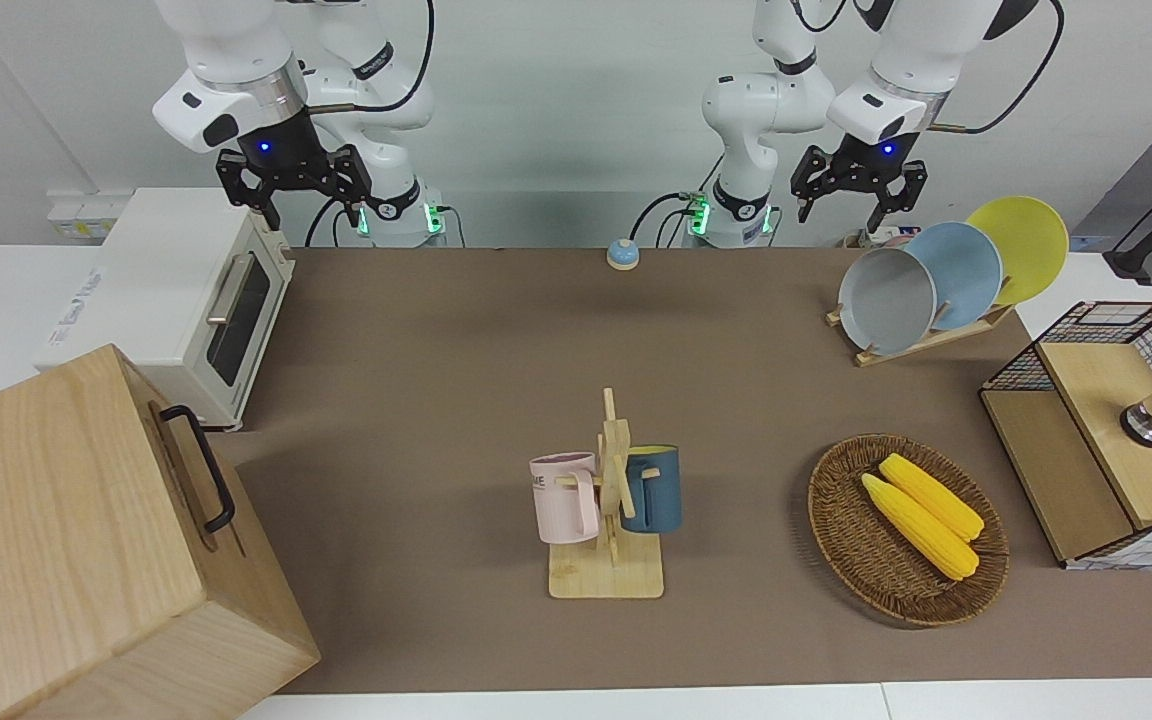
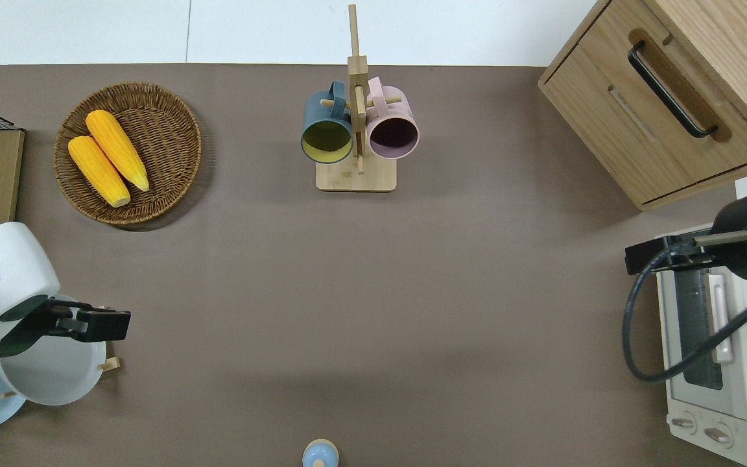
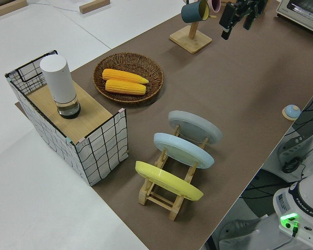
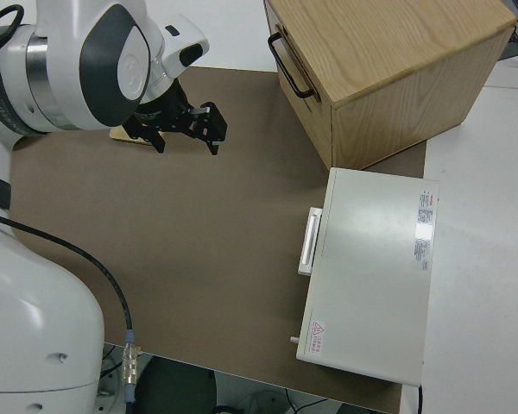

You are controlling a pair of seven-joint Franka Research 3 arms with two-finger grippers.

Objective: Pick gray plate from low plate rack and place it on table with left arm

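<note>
The gray plate [image 1: 886, 300] [image 2: 56, 370] [image 3: 194, 126] leans in the low plate rack [image 1: 926, 340] [image 3: 161, 195], in the slot farthest from the robots, at the left arm's end of the table [image 1: 436, 350]. A light blue plate [image 1: 966, 275] and a yellow plate [image 1: 1021, 245] lean in the slots nearer to the robots. My left gripper [image 1: 841, 210] [image 2: 98, 324] hangs open in the air over the gray plate's rim, clear of it and holding nothing. The right arm is parked with its gripper [image 1: 301, 195] [image 4: 190, 129] open.
A wicker basket [image 1: 841, 530] with two corn cobs lies farther from the robots than the rack. A wire-sided shelf [image 1: 1086, 440] stands at the table's end. A mug stand [image 1: 611, 500] holds a pink and a dark blue mug mid-table. A toaster oven [image 1: 186, 300] and wooden cabinet [image 1: 66, 530] occupy the right arm's end.
</note>
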